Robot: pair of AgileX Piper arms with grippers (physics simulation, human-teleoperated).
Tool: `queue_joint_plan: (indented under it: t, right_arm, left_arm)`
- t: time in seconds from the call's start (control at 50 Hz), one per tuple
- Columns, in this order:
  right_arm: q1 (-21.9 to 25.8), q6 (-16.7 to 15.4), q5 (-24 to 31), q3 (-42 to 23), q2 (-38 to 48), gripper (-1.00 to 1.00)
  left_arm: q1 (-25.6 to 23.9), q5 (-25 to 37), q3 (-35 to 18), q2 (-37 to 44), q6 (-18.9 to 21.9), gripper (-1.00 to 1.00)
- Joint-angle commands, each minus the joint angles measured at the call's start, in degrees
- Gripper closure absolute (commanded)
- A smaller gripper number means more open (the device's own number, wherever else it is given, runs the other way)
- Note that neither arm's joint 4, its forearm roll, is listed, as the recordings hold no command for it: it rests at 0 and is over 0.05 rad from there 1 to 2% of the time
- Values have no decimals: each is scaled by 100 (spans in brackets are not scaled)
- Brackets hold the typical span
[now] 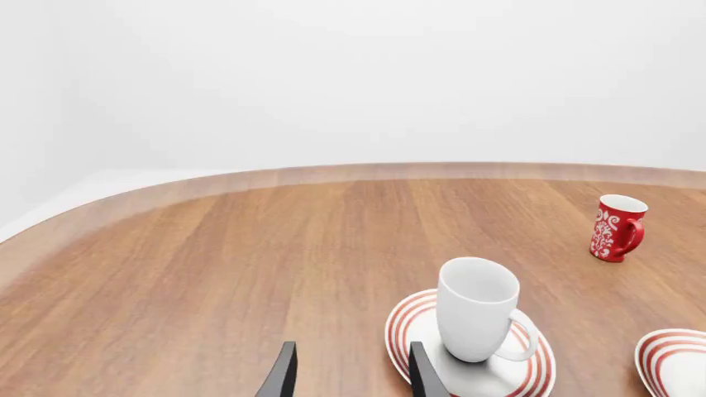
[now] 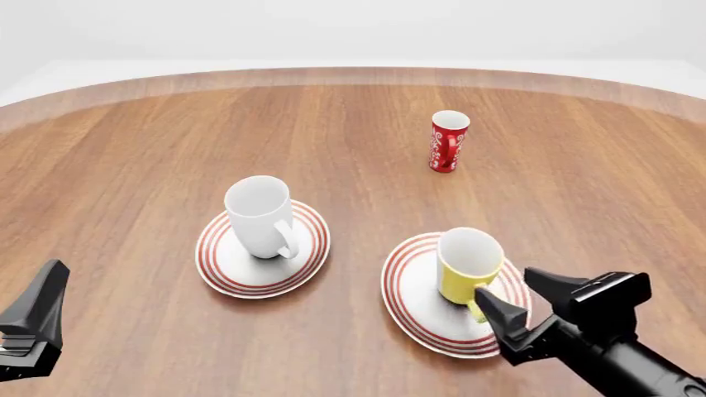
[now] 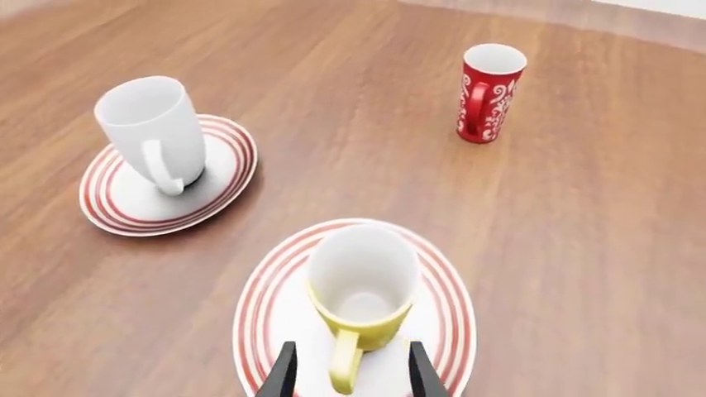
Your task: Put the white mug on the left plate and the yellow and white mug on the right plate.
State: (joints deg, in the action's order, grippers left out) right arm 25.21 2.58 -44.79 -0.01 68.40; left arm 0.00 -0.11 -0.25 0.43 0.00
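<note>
Both mugs look placed. Your right tool point(image 2: 514, 312) is spread apart with the handle of the yellow and white mug point(image 2: 467, 265) between its fingers, unpinched, the mug upright on the right plate point(image 2: 411, 298). Your left tool point(image 2: 33, 327), also spread and empty, hangs well apart from the white mug point(image 2: 260, 217) on the left plate point(image 2: 224, 266). Only backing away seems left.

red cup point(image 2: 447, 142), white decorative pattern
</note>
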Motion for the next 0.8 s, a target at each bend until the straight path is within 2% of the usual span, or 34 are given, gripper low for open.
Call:
queue_joint_plan:
  t: [0.02, 0.08, 0.26, 0.3, 0.44, 0.72, 0.8]
  right_arm:
    - [-166, -67, 1338, 1, -1452, -100]
    - [-228, -90, 1763, 1, -1911, -100]
    - [-370, -136, 2427, 1, -2658, -100]
    - [-428, -153, 2980, 1, -3239, -100]
    - [-586, -180, 3868, 1, -4205, -100]
    - [-866, -160, 4652, 0, -5136, -100]
    - [-969, -156, 5112, 0, -5660, -100]
  left_arm:
    - [0, 0, 0, 0, 0, -100]
    - [0, 0, 0, 0, 0, -100]
    - [0, 0, 0, 0, 0, -100]
    - [0, 0, 0, 0, 0, -100]
    - [0, 0, 0, 0, 0, -100]
    - [0, 0, 0, 0, 0, -100]
    - [0, 0, 0, 0, 0, -100]
